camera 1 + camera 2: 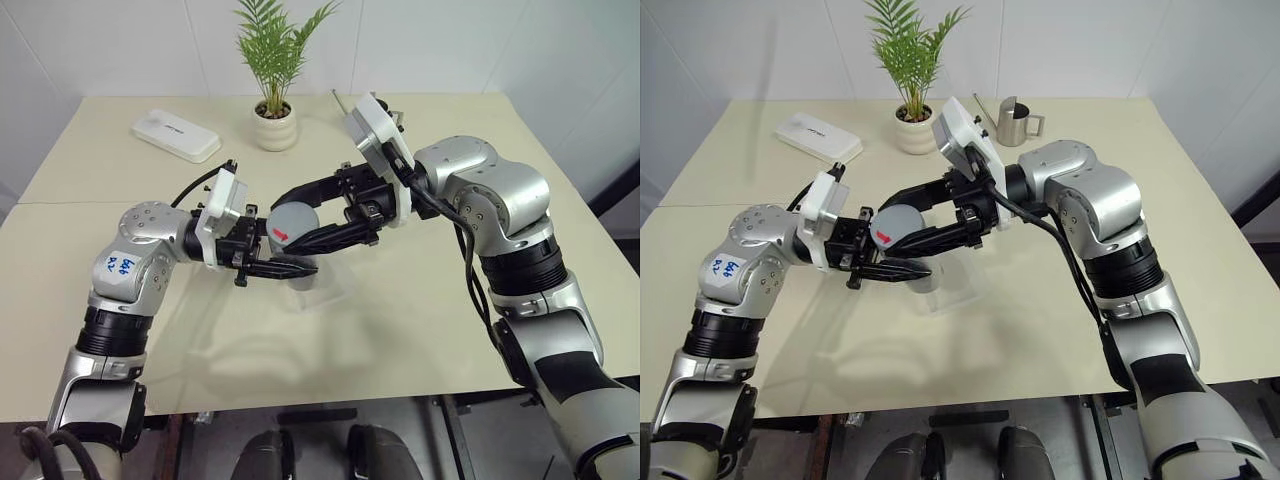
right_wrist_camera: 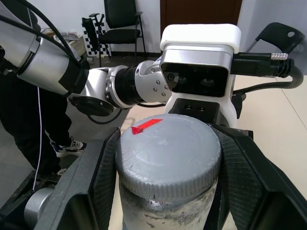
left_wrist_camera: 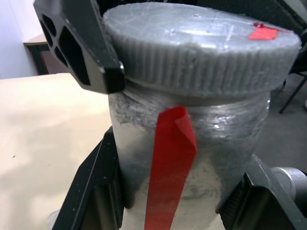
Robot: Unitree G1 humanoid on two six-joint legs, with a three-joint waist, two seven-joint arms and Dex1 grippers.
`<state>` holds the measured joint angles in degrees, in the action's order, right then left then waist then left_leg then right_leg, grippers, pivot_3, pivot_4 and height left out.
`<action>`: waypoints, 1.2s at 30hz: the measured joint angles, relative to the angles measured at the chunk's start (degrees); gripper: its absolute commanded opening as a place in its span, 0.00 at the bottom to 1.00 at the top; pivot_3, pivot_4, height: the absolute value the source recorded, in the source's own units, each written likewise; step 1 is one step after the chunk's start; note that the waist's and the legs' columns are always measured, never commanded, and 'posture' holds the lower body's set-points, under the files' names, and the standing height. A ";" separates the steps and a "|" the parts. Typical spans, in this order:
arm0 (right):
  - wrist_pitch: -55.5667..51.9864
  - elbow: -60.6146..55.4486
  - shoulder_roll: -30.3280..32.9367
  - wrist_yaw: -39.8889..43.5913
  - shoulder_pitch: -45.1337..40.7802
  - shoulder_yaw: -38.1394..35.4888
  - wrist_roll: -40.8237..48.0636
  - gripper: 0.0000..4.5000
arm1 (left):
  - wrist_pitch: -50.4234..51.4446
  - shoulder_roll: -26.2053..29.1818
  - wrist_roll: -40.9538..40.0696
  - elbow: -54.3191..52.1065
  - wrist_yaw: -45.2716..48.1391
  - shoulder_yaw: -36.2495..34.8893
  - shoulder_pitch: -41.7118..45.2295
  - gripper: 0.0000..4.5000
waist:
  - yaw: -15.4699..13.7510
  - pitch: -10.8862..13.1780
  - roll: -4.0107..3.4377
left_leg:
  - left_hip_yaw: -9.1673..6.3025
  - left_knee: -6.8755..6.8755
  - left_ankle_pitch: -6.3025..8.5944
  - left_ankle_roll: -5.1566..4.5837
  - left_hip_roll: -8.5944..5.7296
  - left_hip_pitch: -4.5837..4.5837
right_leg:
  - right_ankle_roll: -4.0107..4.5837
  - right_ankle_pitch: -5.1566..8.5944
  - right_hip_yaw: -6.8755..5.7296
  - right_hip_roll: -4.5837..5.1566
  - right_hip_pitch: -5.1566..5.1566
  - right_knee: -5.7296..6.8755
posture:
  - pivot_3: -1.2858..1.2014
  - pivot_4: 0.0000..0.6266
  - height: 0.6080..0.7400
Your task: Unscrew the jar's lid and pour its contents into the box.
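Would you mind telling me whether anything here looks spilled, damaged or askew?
Nothing spilled. The one oddity: the red label stripe on the jar is creased and peeling. The lid sits level.

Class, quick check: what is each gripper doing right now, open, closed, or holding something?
Left gripper: closed on the jar.
Right gripper: closed on the lid.

Cream table (image 1: 420, 330) against white walls (image 1: 150, 45); black chair (image 2: 122, 21) beyond.
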<state>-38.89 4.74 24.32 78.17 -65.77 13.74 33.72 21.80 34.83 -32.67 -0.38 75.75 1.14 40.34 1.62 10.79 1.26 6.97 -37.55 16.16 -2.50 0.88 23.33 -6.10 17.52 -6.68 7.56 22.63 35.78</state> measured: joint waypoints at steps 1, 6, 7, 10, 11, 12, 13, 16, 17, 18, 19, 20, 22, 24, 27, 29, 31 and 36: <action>-0.07 -0.01 -0.27 -0.10 0.19 -0.09 0.01 0.65 | 0.13 0.11 -0.16 -0.29 -0.14 -0.14 -0.35 0.44 | 0.00 0.00 0.00 | 0.00 -0.02 0.00 0.00 0.01 0.00 | 0.00 0.00 0.01 0.01 -0.01 0.00 | 0.52 0.24 1.00; -1.20 -0.22 -1.81 -2.04 1.21 -2.41 1.71 0.99 | 0.59 1.87 -0.29 -0.20 -1.77 -2.06 -1.29 0.44 | 0.04 0.00 0.00 | 0.00 -0.09 0.00 0.01 0.02 0.00 | 0.00 0.00 0.04 0.08 -0.02 0.03 | 0.52 0.24 1.00; -1.13 -0.67 -1.77 -2.36 1.29 -3.43 1.89 0.99 | 0.77 2.57 -0.20 0.21 -2.40 -2.78 -1.97 0.44 | 0.05 0.00 0.00 | 0.00 -0.08 -0.01 0.01 0.03 -0.01 | 0.00 0.00 0.05 0.09 -0.02 0.03 | 0.52 0.24 1.00; -0.22 -2.36 -1.38 -3.71 2.07 -5.57 1.92 0.99 | 1.32 4.23 0.53 1.42 -4.06 -3.68 -3.82 0.44 | 0.02 0.00 0.00 | -0.03 -0.06 0.00 0.04 0.04 -0.01 | 0.00 0.00 0.11 0.10 -0.02 0.04 | 0.52 0.24 1.00; 0.17 -2.60 -1.39 -4.20 2.26 -5.67 1.82 0.99 | 1.38 4.36 0.79 1.41 -4.65 -3.97 -4.21 0.44 | 0.02 0.00 0.00 | -0.03 -0.04 0.01 0.04 0.04 -0.01 | 0.00 0.00 0.14 0.10 -0.01 0.04 | 0.52 0.24 1.00; 0.30 -2.94 -1.38 -4.61 2.57 -5.67 1.64 0.99 | 1.37 4.42 1.09 1.41 -5.13 -4.18 -4.44 0.44 | 0.02 0.00 0.00 | -0.03 -0.04 0.01 0.04 0.04 -0.01 | 0.00 0.00 0.16 0.10 -0.01 0.04 | 0.52 0.24 1.00; 0.48 -3.54 -1.39 -5.20 3.11 -5.67 1.52 0.99 | 1.37 4.52 1.34 1.40 -5.61 -4.36 -4.65 0.44 | -0.01 0.00 0.00 | -0.03 -0.02 0.01 0.04 0.03 -0.01 | 0.00 0.00 0.17 0.10 -0.01 0.04 | 0.52 0.24 1.00; 1.15 -5.86 -1.90 -8.90 4.95 -5.68 0.47 0.99 | 1.72 4.96 1.94 1.19 -7.62 -4.69 -5.25 0.44 | -0.05 0.00 0.00 | -0.07 0.01 0.01 0.04 0.01 0.00 | 0.00 0.00 0.22 0.11 -0.01 0.03 | 0.52 0.24 1.00; 1.57 -7.03 -3.03 -11.74 5.79 -5.59 -0.84 0.99 | 2.27 5.00 2.23 0.92 -8.65 -4.69 -5.47 0.44 | -0.02 0.00 0.00 | -0.07 0.03 0.02 0.06 0.01 -0.01 | 0.00 0.00 0.24 0.13 -0.01 0.03 | 0.52 0.24 1.00; 2.10 -7.70 -4.52 -14.62 6.56 -5.19 -2.22 0.99 | 2.90 4.97 2.29 0.50 -9.60 -4.67 -5.76 0.44 | -0.01 0.00 0.00 | -0.07 0.03 0.03 0.07 0.01 -0.01 | 0.00 0.00 0.26 0.13 0.00 0.04 | 0.52 0.24 1.00; 2.40 -8.18 -5.70 -16.83 7.24 -4.55 -3.27 0.99 | 3.48 4.76 2.29 0.05 -10.28 -4.59 -5.85 0.44 | 0.06 0.00 0.00 | -0.05 0.04 0.03 0.08 0.02 0.00 | 0.00 0.00 0.28 0.11 0.02 0.03 | 0.52 0.24 1.00; 2.51 -8.53 -6.34 -18.45 7.80 -3.72 -4.20 0.99 | 3.89 4.47 2.29 -0.58 -10.86 -4.50 -5.89 0.44 | 0.10 0.00 0.00 | -0.04 0.04 0.03 0.08 0.02 0.00 | 0.00 0.00 0.29 0.09 0.04 0.04 | 0.52 0.24 1.00; 2.58 -8.68 -7.09 -20.74 8.16 -2.25 -6.02 0.99 | 4.52 4.36 2.27 -1.90 -11.63 -4.46 -5.94 0.44 | 0.09 0.00 0.00 | -0.02 0.05 0.03 0.08 0.02 0.00 | 0.01 0.00 0.29 0.03 0.05 0.05 | 0.52 0.24 1.00; 2.52 -8.72 -7.68 -22.55 8.11 -1.72 -7.20 0.99 | 5.12 4.25 2.27 -2.55 -12.16 -4.45 -5.96 0.44 | 0.07 0.00 0.00 | -0.02 0.04 0.03 0.08 0.02 0.00 | 0.01 0.00 0.31 0.03 0.05 0.06 | 0.52 0.24 1.00; 2.38 -8.71 -9.33 -24.28 7.98 -1.21 -7.73 0.99 | 5.67 3.64 2.24 -3.37 -12.67 -4.41 -5.95 0.44 | 0.07 0.00 0.00 | -0.02 0.04 0.02 0.08 0.01 0.00 | 0.01 0.00 0.33 0.01 0.05 0.06 | 0.52 0.24 1.00; 2.38 -8.68 -9.58 -24.77 7.91 -0.82 -8.00 0.99 | 5.87 3.21 2.23 -3.47 -13.00 -4.38 -5.95 0.44 | 0.07 0.00 0.00 | -0.02 0.04 0.02 0.08 0.01 0.00 | 0.01 0.00 0.33 0.00 0.05 0.06 | 0.52 0.24 1.00; 2.41 -8.41 -9.81 -25.16 7.92 -0.77 -8.34 0.99 | 6.10 3.05 2.22 -3.53 -13.13 -4.38 -5.95 0.44 | 0.08 0.00 0.00 | -0.02 0.04 0.02 0.08 0.01 0.00 | 0.01 0.00 0.33 0.00 0.05 0.06 | 0.52 0.24 1.00; 2.55 -6.64 -9.86 -25.23 7.91 -0.78 -8.57 0.99 | 6.50 2.56 2.12 -3.97 -13.39 -4.38 -5.95 0.44 | 0.07 0.00 0.00 | -0.02 0.04 0.02 0.08 0.01 0.00 | 0.01 0.00 0.34 0.00 0.05 0.06 | 0.52 0.24 1.00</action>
<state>-36.34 -1.90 14.46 52.93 -57.86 12.96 25.15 28.29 37.39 -30.55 -4.35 62.36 -3.24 34.39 1.69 10.79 1.26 6.95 -37.51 16.19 -2.42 0.89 23.33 -6.09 17.53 -6.34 7.56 22.68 35.84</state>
